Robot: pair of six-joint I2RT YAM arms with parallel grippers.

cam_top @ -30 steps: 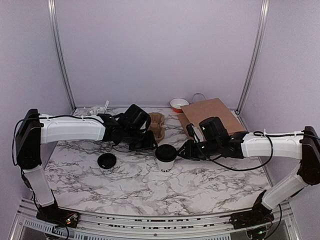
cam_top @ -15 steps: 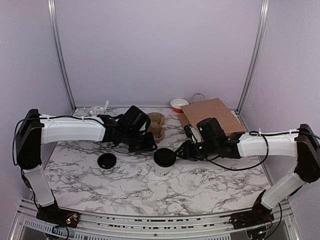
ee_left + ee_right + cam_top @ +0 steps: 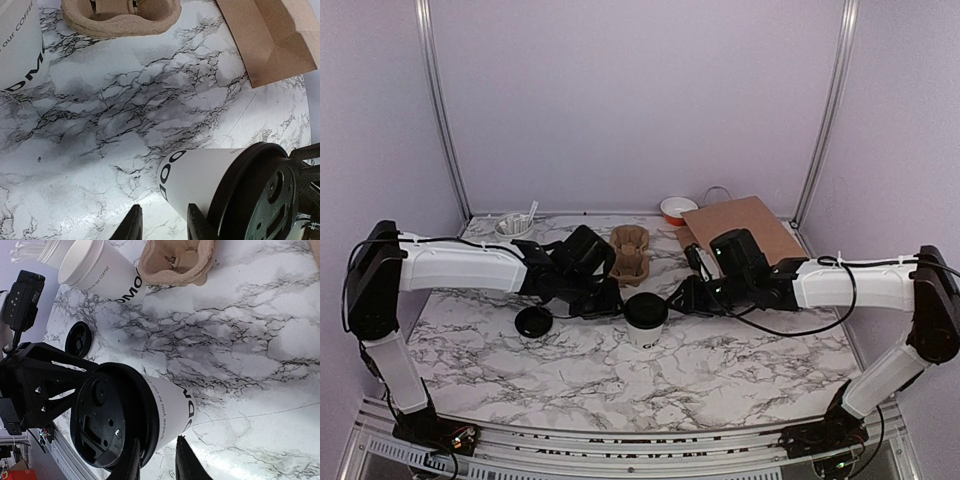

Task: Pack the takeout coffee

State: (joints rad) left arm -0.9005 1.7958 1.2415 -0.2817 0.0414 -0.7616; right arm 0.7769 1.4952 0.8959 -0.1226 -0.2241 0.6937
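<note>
The takeout coffee point(image 3: 647, 318), a white paper cup with dark lettering and a black lid, stands upright on the marble table between my two grippers. My left gripper point(image 3: 610, 303) is close on its left. In the left wrist view the cup point(image 3: 205, 175) lies just beyond my left gripper point(image 3: 164, 210), whose jaws are apart with only marble between them. My right gripper point(image 3: 682, 300) is close on the cup's right. In the right wrist view the cup point(image 3: 165, 407) sits just past my right gripper point(image 3: 157, 445). One fingertip point(image 3: 131, 460) overlaps the lid's rim, and the jaws are apart.
The brown pulp tray point(image 3: 630, 252) sits behind the cup. A brown paper bag point(image 3: 740, 228) lies at the back right, with a red-rimmed bowl point(image 3: 677, 209) beside it. A loose black lid point(image 3: 533, 321) lies left. A second, lidless cup point(image 3: 100, 272) stands near the tray.
Both arms have moved a little: the left came forward and slightly left, uncovering the tray, and the right moved left. The cup has shifted slightly left.
</note>
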